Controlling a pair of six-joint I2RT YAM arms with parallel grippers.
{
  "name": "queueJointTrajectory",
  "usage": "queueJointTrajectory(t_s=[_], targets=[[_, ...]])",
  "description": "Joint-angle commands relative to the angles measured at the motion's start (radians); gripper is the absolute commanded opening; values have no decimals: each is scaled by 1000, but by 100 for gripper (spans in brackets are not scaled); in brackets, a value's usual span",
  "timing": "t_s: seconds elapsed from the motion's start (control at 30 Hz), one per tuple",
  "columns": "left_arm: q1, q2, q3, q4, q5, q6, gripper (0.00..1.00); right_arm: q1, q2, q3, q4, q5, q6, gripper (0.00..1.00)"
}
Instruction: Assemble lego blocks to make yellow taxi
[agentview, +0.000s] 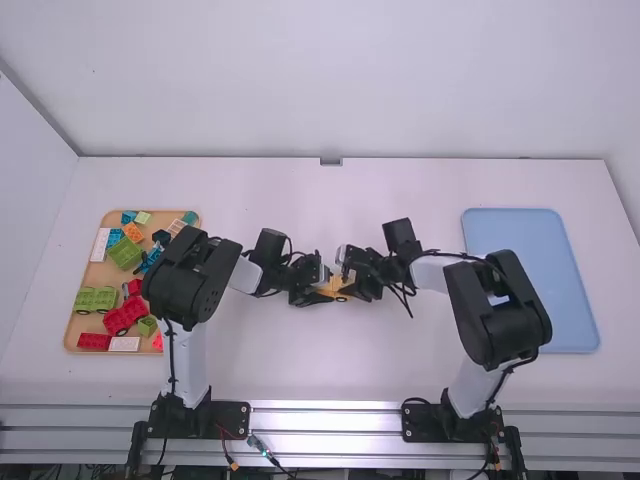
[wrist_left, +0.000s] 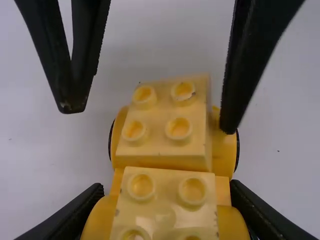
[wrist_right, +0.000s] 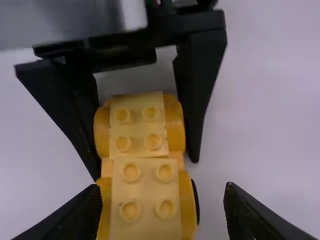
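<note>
Two studded yellow blocks (wrist_left: 162, 150) sat on the yellow wheeled base (wrist_left: 224, 150) near the middle of the table (agentview: 330, 370); the left pincer (wrist_right: 144, 167) pinched one end, while the right pincer (wrist_left: 150, 120) stood spread at the other. We judged the lower body largely formed, with firm seating, any upper parts and release outstanding.

Bright, soft light, seemingly from overhead.
</note>
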Motion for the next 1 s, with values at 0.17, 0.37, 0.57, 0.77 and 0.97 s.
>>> queueJointTrajectory(t_s=[0.17, 0.37, 0.57, 0.77, 0.97], targets=[[3, 21, -11, -17, -55, 14, 61, 11, -26, -12, 2, 42, 1, 65], [3, 21, -11, -17, -55, 15, 59, 15, -26, -12, 14, 46, 1, 64], [3, 21, -11, -24, -55, 15, 59, 15, -26, -12, 21, 45, 8, 64], [3, 21, -10, -28, -55, 15, 59, 15, -26, -12, 2, 45, 0, 45], [3, 21, -10, -28, -55, 15, 60, 15, -26, -12, -5, 45, 1, 35]])
